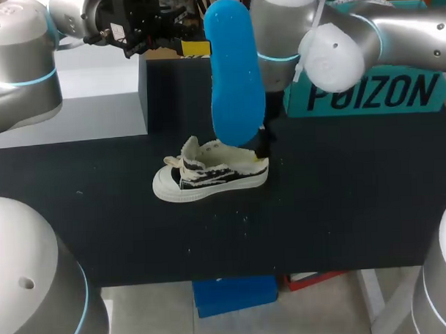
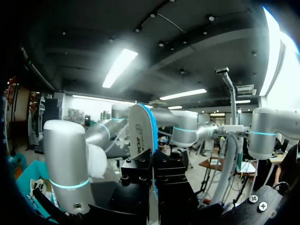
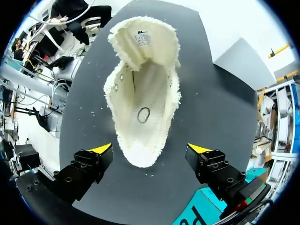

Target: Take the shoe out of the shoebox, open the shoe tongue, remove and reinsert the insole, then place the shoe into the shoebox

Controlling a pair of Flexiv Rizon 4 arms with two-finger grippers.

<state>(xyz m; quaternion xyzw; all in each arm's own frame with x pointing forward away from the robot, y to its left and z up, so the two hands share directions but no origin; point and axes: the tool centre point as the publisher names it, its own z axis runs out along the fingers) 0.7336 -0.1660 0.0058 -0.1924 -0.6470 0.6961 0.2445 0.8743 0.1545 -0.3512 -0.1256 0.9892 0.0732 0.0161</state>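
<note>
Insole [image 1: 234,71] clamped between fingers of left gripper [image 2: 153,164] — upright, long axis near vertical, upper middle of head view, lower end over heel opening of shoe [image 1: 208,175]; contact there not clear. Shoe at frame centre on table [image 1: 342,207], long axis left–right, toe left, heel right, tongue up, inside bare. Right gripper [image 3: 151,149] spread, empty, straddling heel from above. Shoebox [image 1: 396,95] upper right, well apart. Likely next, reinsertion — calls for tipping insole toward toe, feeding along shoe's axis.
</note>
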